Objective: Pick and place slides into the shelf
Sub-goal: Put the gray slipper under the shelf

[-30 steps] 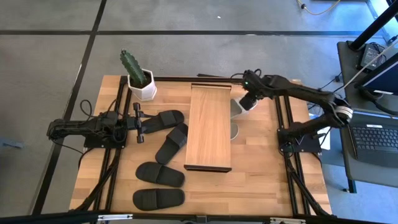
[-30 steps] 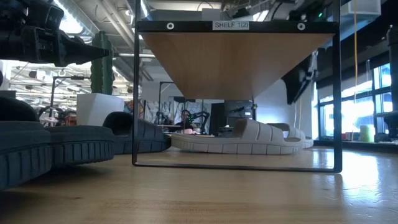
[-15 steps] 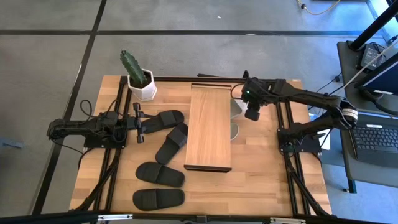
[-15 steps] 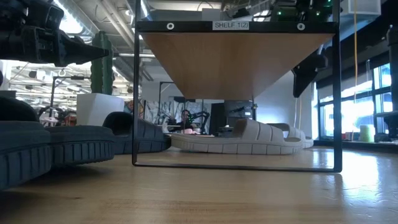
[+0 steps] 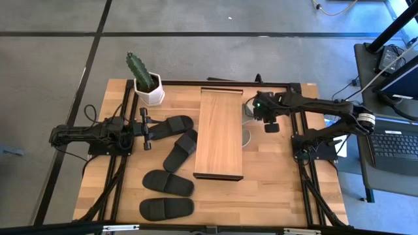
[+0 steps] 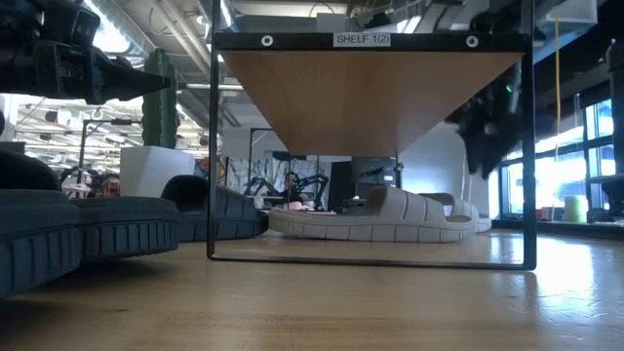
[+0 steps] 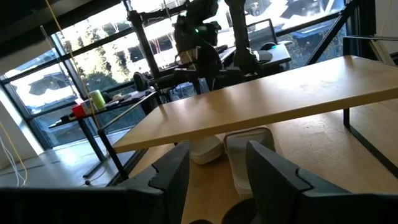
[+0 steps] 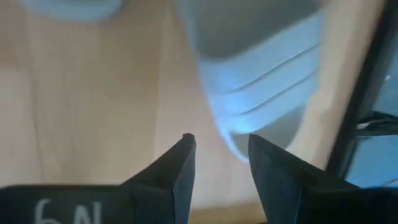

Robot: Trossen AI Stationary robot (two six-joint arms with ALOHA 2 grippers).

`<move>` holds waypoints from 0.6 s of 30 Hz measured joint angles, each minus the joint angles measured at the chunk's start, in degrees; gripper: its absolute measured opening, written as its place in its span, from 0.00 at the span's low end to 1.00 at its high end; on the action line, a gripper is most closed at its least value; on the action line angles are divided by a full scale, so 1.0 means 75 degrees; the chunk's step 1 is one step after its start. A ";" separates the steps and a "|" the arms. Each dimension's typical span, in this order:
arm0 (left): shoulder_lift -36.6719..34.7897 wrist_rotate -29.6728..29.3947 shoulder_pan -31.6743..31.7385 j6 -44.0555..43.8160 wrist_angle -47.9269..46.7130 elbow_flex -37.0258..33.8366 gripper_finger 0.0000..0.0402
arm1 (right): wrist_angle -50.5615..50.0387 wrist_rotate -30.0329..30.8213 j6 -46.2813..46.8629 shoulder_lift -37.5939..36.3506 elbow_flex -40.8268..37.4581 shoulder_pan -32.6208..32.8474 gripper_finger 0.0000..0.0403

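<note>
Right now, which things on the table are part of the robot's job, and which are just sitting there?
Part of the job:
- four black slides
- two pale slides partly under the shelf's right side
- the shelf
- right gripper, open, above the pale slides
- left gripper, open, waiting by a black slide

Just sitting there:
- potted cactus

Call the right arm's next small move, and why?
Probably close on a beige slide and push it farther under the shelf. The right gripper is open and empty, hovering beside the shelf. Both beige slides lie only partly under the shelf plank. The four black slides sit on the left side, near the idle left gripper, so likely they fall to that arm.
</note>
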 joint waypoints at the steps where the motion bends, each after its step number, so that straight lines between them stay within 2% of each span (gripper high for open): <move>1: 0.0000 0.0000 0.0000 0.0000 0.0000 0.0000 0.37 | 0.0126 0.0169 -0.0032 0.0000 -0.0215 0.0000 0.37; 5: -0.0002 -0.0002 0.0000 0.0012 -0.0003 0.0000 0.37 | 0.0843 0.0819 -0.0043 0.0003 -0.0798 -0.0032 0.37; 9: 0.0000 -0.0003 0.0000 0.0017 -0.0003 0.0000 0.37 | 0.1681 0.0840 -0.0084 0.0000 -0.1209 -0.0139 0.37; 18: -0.0001 -0.0003 0.0000 0.0013 -0.0003 0.0000 0.37 | 0.2506 0.0843 -0.0421 0.0100 -0.1782 -0.0509 0.37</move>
